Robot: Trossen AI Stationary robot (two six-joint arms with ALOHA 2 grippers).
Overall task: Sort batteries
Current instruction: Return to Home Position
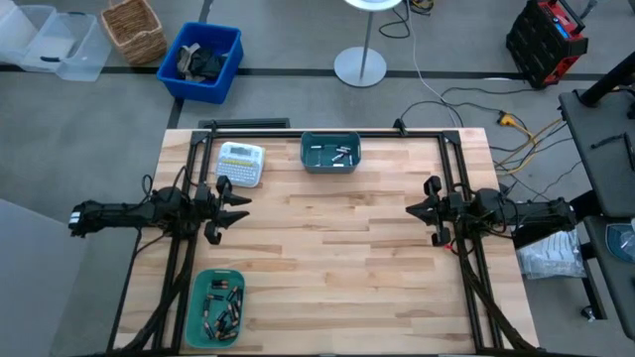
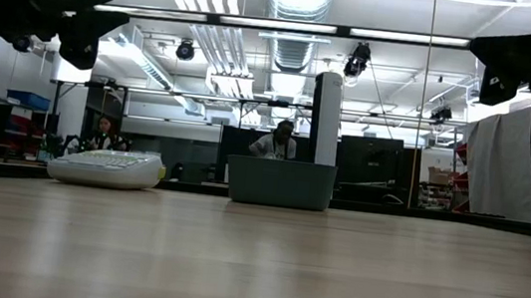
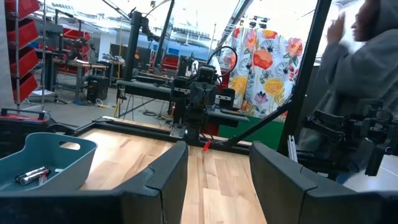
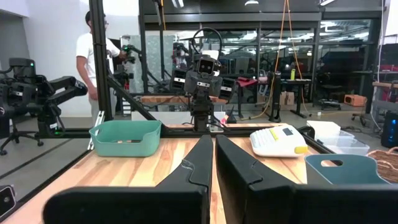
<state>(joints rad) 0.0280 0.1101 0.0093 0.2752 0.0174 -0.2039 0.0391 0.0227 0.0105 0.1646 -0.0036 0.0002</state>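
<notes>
The high camera hangs well above, looking straight down on the whole worktop (image 1: 337,268). The low one sits at its near edge, level with the surface, facing the far teal bin (image 2: 280,182) and label-maker (image 2: 106,167), both also seen from above. The wrist cameras face each other low across it, past the left tool (image 3: 217,149) and right tool (image 4: 214,140).

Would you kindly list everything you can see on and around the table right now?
Table: one, light wood, centre.
Blue bin: one, teal-blue, table's far edge.
Green bin: one, green, near left corner.
Batteries: several silvery in blue bin; several dark and silvery in green bin.
Label-maker: one, white, beside blue bin.
Crate: one, blue, floor beyond table.
Basket: one, wicker, beside crate.
Toolbox: one, red-black, floor, far right.
People: at least two, room behind.
Left gripper: one, dark, open, above table's left.
Right gripper: one, dark, shut, above table's right.
</notes>
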